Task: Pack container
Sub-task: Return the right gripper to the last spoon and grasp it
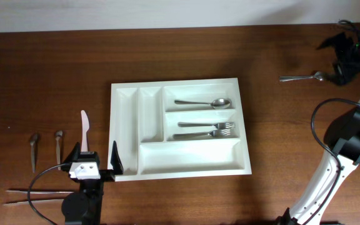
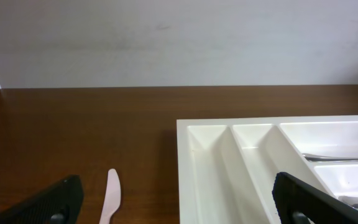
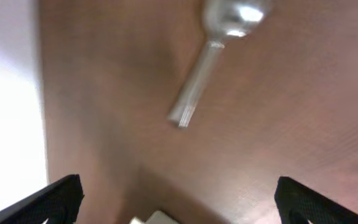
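My left gripper is fully open and empty, at the near-left corner of the container, which sits mid-table. My right gripper is wide open, holding nothing, above a loose spoon far right. Likely step: pick it. Next: descend, straddle the handle, close.

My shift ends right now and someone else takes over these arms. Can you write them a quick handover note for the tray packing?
Left gripper: open, empty, at the cutlery tray's lower-left corner in the overhead view.
Right gripper: open, empty, beside a loose metal spoon on the table, far right of the tray.
Done: a spoon lies in the upper short compartment, forks in the one below.
Left: the loose spoon, plus a white plastic knife, two small dark utensils and chopsticks left of the tray. Both narrow slots and the long compartment are empty.
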`<state>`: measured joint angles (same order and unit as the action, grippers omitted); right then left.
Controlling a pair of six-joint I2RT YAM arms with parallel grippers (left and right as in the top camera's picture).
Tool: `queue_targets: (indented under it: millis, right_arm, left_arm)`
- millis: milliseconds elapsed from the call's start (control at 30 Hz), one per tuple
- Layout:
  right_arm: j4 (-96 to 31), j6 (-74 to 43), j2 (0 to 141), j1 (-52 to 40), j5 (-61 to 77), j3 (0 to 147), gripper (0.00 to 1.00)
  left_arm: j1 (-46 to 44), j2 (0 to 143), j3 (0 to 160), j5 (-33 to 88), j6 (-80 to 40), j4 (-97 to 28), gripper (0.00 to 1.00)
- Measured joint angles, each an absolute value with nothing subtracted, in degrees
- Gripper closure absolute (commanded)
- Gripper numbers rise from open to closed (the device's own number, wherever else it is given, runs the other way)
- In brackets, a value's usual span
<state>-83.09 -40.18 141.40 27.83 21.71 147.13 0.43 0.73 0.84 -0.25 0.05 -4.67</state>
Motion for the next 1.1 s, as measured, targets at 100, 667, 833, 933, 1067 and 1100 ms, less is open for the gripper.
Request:
queue_targets:
  millis: [100, 667, 833, 933, 1067, 1100]
  right_arm:
    - [-83.81, -41.06, 141.4, 27.4, 16.71, 147.13, 0.0]
    - [-80.25, -45.01, 150.95, 25.34, 9.91, 147.11, 0.0]
    - [-77.76, -45.04, 151.35, 25.34, 9.91, 147.13, 0.0]
    - [-75.81, -45.08, 151.37, 25.34, 9.93, 147.11, 0.0]
    - [-73.84, -45.69, 151.37, 25.34, 9.91, 147.11, 0.0]
    - [-73.8, -46.17, 151.37, 25.34, 9.89, 147.13, 0.01]
  left_arm:
    - [0.43, 0.73, 0.84, -0.23, 0.05, -4.67, 0.01]
    - [0.43, 0.73, 0.84, -0.25, 0.05, -4.69, 0.01]
    - [0.43, 0.73, 0.84, -0.23, 0.05, -4.69, 0.01]
    - [0.43, 0.73, 0.84, -0.25, 0.05, -4.69, 0.01]
    - [0.43, 0.73, 0.84, -0.25, 0.05, -4.67, 0.01]
    - [0.43, 0.73, 0.84, -0.25, 0.05, -4.67, 0.01]
